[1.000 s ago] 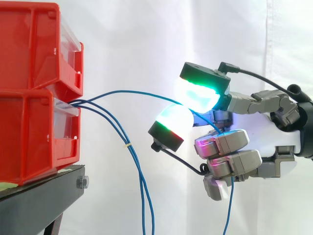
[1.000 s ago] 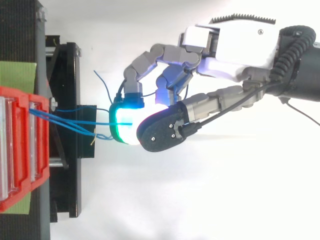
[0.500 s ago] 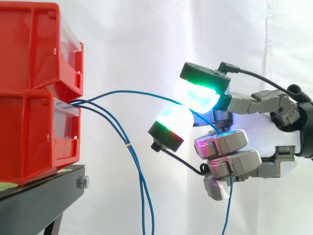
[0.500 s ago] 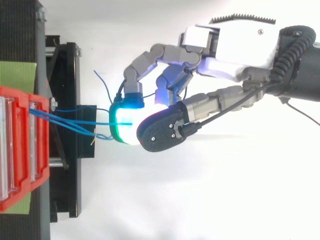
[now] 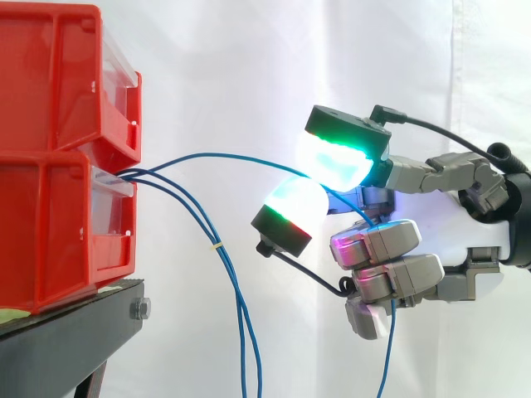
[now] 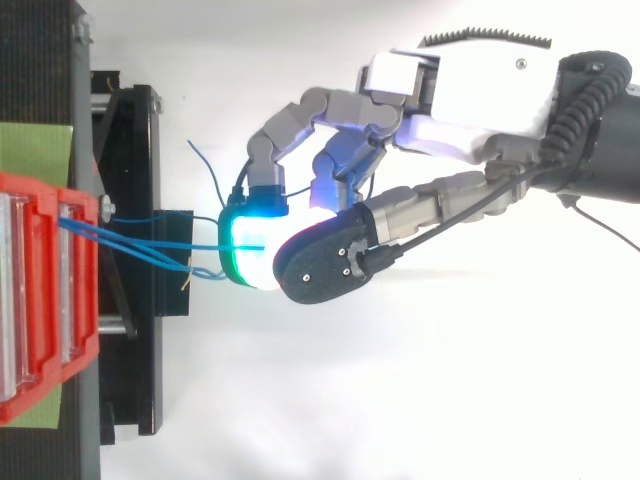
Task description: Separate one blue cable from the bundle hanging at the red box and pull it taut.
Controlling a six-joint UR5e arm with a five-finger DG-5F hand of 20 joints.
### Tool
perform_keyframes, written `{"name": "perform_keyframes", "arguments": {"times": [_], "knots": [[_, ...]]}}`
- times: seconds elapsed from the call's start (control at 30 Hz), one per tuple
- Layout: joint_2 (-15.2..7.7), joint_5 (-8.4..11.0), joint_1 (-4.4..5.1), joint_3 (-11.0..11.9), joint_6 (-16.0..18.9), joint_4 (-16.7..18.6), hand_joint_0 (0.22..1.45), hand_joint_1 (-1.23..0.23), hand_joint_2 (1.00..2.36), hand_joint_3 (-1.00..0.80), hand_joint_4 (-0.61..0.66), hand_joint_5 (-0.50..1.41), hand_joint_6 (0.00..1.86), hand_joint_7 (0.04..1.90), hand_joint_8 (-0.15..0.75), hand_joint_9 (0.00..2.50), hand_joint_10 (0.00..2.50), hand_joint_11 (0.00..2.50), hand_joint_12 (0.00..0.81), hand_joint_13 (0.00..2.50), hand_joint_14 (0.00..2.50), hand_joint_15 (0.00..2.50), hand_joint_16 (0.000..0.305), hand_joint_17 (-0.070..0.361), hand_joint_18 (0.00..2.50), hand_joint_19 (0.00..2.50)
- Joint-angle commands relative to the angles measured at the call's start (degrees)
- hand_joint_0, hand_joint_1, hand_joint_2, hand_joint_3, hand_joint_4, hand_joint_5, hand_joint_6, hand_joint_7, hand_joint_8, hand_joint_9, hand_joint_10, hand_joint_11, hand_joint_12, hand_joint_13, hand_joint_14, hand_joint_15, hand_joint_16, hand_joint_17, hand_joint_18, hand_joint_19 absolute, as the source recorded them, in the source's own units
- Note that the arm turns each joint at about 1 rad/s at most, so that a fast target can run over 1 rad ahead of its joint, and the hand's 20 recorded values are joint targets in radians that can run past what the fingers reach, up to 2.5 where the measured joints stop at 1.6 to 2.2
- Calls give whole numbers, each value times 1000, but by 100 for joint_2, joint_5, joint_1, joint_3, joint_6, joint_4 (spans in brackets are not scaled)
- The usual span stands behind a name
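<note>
Your hand (image 5: 390, 240) is curled round one blue cable (image 5: 224, 155), arcing slack from the red box (image 5: 58, 224). Pull too fast and it may slip your grip, or drag the bundle (image 5: 219, 247) along.

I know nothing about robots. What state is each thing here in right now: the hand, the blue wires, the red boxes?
hand: fingers curled round one blue cable.
separated blue cable: runs from the lower red bin to the hand in a slack arc, not taut; its end dangles below the hand.
other blue cables: hang loose from the same bin.
lower red bin: rests on the black stand.
upper red bin: stacked on the lower one.
</note>
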Motion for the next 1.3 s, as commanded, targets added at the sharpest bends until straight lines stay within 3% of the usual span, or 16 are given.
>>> {"name": "perform_keyframes", "arguments": {"times": [0.0, 1.27], "knots": [[0, 0, 0, 1, 3, 0, 735, -635, 1015, -326, 20, -233, 962, 976, 275, 892, 851, 1240, 278, 1139, 524, 1480, 46, 103, 924, 904], [0, 0, 0, 1, 3, 0, 734, -634, 1015, -321, 17, -232, 962, 965, 281, 890, 855, 1233, 285, 1137, 526, 1476, 46, 104, 929, 899]]}}
